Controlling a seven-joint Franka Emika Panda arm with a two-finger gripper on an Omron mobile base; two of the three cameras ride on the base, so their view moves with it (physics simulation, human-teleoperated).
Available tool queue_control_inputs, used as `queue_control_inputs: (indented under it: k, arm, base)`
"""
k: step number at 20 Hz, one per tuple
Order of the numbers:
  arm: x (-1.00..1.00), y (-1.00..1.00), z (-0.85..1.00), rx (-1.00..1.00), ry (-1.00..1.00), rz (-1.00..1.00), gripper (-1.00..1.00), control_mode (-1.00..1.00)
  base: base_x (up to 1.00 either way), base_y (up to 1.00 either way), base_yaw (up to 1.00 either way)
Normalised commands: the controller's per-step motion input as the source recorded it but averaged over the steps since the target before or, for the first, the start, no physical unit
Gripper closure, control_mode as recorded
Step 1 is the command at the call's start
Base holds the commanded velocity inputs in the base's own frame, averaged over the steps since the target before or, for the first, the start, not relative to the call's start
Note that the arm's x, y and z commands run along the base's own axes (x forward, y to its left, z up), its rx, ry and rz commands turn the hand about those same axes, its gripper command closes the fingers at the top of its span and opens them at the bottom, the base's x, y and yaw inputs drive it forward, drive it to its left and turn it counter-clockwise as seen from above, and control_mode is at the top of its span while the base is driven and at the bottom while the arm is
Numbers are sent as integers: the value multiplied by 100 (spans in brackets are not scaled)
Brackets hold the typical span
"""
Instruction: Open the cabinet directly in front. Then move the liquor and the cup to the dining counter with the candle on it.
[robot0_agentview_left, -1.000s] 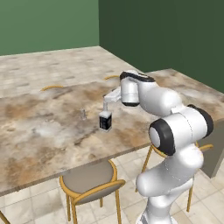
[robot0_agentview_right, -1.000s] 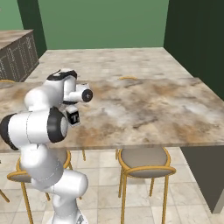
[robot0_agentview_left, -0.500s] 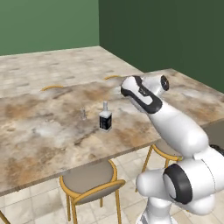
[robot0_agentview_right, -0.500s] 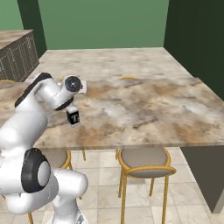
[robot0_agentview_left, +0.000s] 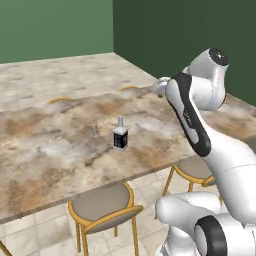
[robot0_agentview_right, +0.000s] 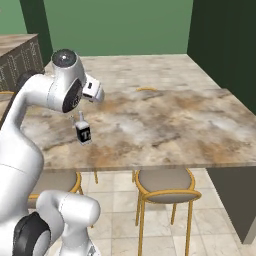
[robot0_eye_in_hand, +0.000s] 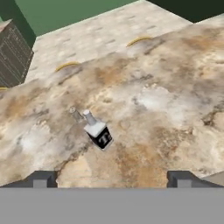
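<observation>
Liquor (robot0_agentview_left: 120, 137): upright on the dining counter (robot0_agentview_left: 45, 150), centre of the left base view, left of centre in the right base view (robot0_agentview_right: 83, 131) and hand view (robot0_eye_in_hand: 99, 132). Candle (robot0_agentview_left: 94, 129): on the same top, just beside the liquor, to its left and apart from it; in the hand view (robot0_eye_in_hand: 75, 113) at its upper left. Stool (robot0_agentview_left: 102, 207): below the counter's near edge, lower centre. Second stool (robot0_agentview_right: 163, 186): lower centre-right of the right base view.

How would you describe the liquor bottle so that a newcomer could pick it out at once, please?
Start at the long brown-and-beige marble dining counter with orange-framed stools along its near edge. The liquor stands upright on it near that edge, apart from the gripper. It is squarish and black-labelled, unlike the tiny pale candle just beside it.
</observation>
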Motion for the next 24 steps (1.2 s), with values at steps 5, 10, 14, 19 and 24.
queue_control_inputs:
  k: [5,10,14,19,24]
  arm:
    - [-100,-28,13,-9,-5,-11,-100,-100]
    - [-99,2,2,-5,-40,4,-100,-100]
    - [-92,4,8,0,-58,6,-100,-100]
    - [-41,3,0,-2,-38,2,-100,-100]
    - [0,0,0,0,0,0,-100,-100]
  base:
    - [0,0,0]
    - [0,0,0]
    - [0,0,0]
    - [0,0,0]
    - [0,0,0]
